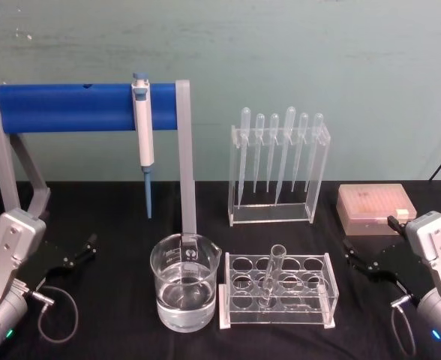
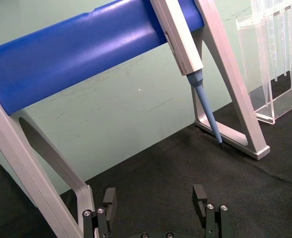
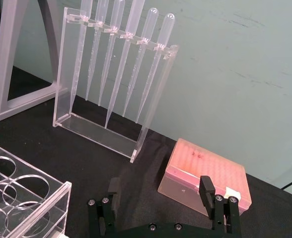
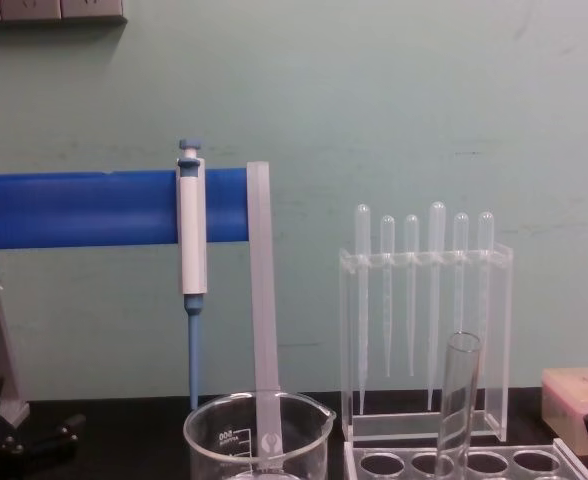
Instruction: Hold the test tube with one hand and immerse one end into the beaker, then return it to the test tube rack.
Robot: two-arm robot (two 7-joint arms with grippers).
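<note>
Looking from the head: spotted test tube (image 1: pixel 273 271) leaning in rack (image 1: pixel 327 260), just right of beaker (image 1: pixel 168 285); saw left pincer (image 1: pixel 82 251) and right pincer (image 1: pixel 353 255) low at worktop's (image 1: pixel 115 214) sides. Left wrist, right wrist: showed each spread wide. Chest: caught test tube beside beaker.

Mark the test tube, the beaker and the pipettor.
test tube (image 1: pixel 271 274): head view, middle of its shaft.
beaker (image 1: pixel 164 270): head view, upper glass wall.
pipettor (image 1: pixel 143 127): head view, white body.
</note>
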